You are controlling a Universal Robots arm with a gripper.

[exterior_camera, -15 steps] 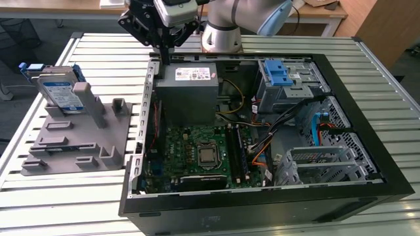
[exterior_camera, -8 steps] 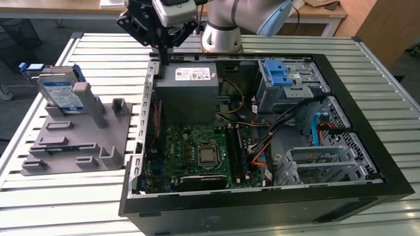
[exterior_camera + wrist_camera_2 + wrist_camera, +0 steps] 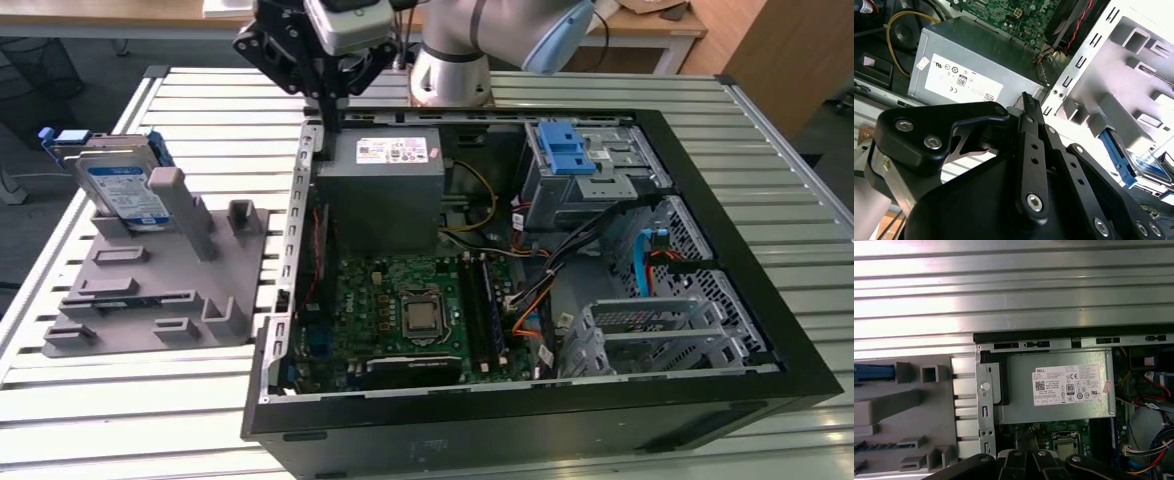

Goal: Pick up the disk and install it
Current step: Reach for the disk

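Observation:
The disk [image 3: 120, 187], silver with a white-and-blue label and a blue carrier frame, leans upright in a slot at the back of the grey fixture [image 3: 147, 290], on the exterior view's left. My gripper [image 3: 327, 103] hangs above the back left corner of the open computer case [image 3: 534, 420], over the case wall beside the power supply [image 3: 387, 190]. Its fingers are shut with nothing between them. The gripper is well apart from the disk. In the second wrist view the shut gripper [image 3: 1028, 102] points at the case edge, with the disk [image 3: 1146, 162] beyond. The first wrist view shows the disk's blue edge [image 3: 874, 373].
Inside the case lie a green motherboard [image 3: 414, 310], loose cables and a metal drive cage with a blue latch [image 3: 563, 150]. An empty drive bay [image 3: 641, 330] sits at the case's front right. The slatted metal table [image 3: 534, 85] surrounds everything. The grey fixture [image 3: 909, 410] has several raised posts.

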